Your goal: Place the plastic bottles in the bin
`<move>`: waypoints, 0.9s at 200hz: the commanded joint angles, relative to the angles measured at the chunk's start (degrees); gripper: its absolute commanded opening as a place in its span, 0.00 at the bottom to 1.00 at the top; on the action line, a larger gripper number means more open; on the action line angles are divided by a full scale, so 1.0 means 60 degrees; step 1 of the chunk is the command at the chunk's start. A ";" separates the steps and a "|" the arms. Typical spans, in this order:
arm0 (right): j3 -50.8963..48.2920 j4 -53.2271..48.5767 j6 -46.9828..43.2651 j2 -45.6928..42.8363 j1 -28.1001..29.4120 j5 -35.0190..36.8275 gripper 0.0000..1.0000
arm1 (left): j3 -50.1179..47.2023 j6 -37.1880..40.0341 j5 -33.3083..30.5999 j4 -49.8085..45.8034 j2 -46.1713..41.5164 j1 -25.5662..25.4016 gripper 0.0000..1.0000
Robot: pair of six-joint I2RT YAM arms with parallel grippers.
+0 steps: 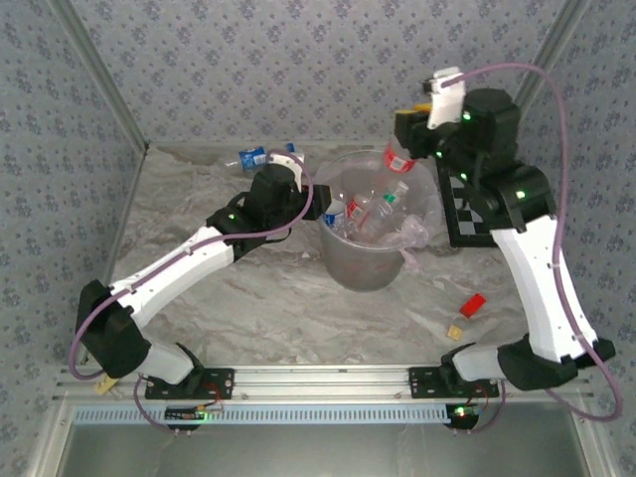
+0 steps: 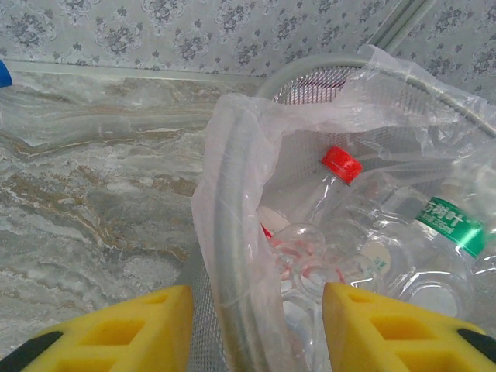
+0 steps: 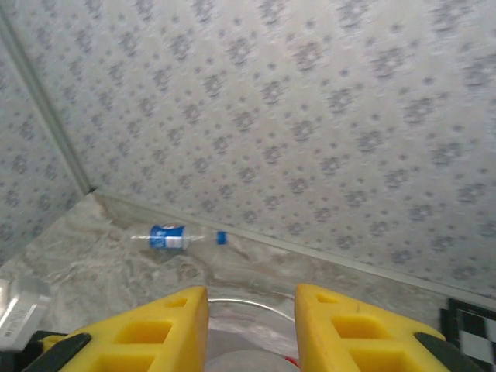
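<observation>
Bottles sit in the bin; a stray lies by the tabletop's far edge. Your right gripper holds a bottle and your left gripper gapes empty; clear the bin, then reach.

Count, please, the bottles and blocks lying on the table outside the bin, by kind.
Bottle: 1
Red block: 1
Yellow block: 1
Total: 3
</observation>
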 commanded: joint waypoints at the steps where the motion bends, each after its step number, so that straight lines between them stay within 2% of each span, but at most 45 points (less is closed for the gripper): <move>1: -0.0416 -0.0122 -0.0136 -0.0573 -0.0566 0.0407 0.00 | 0.0094 0.0238 0.0021 -0.0811 0.0346 0.0023 0.47; 46: -0.1088 -0.0001 -0.0179 -0.1200 -0.1615 0.0613 0.00 | 0.0161 0.0238 0.0078 -0.0801 0.0439 0.0027 0.47; 71: -0.1535 -0.0091 -0.0010 -0.1059 -0.1780 -0.0116 0.00 | 0.0183 0.0209 0.0137 -0.0777 0.0484 0.0014 0.47; 85: -0.1803 -0.0248 0.0157 -0.0922 -0.1703 -0.0588 0.00 | 0.0173 0.0183 0.0147 -0.0758 0.0500 0.0018 0.47; 151: -0.3213 -0.0949 0.0230 -0.0148 -0.0444 -0.0880 0.00 | 0.0216 0.0187 0.0137 -0.0766 0.0607 0.0025 0.47; 180: -0.3024 -0.1450 0.0562 0.0580 -0.0199 -0.2039 0.00 | 0.0253 0.0165 0.0206 -0.0736 0.0702 0.0022 0.47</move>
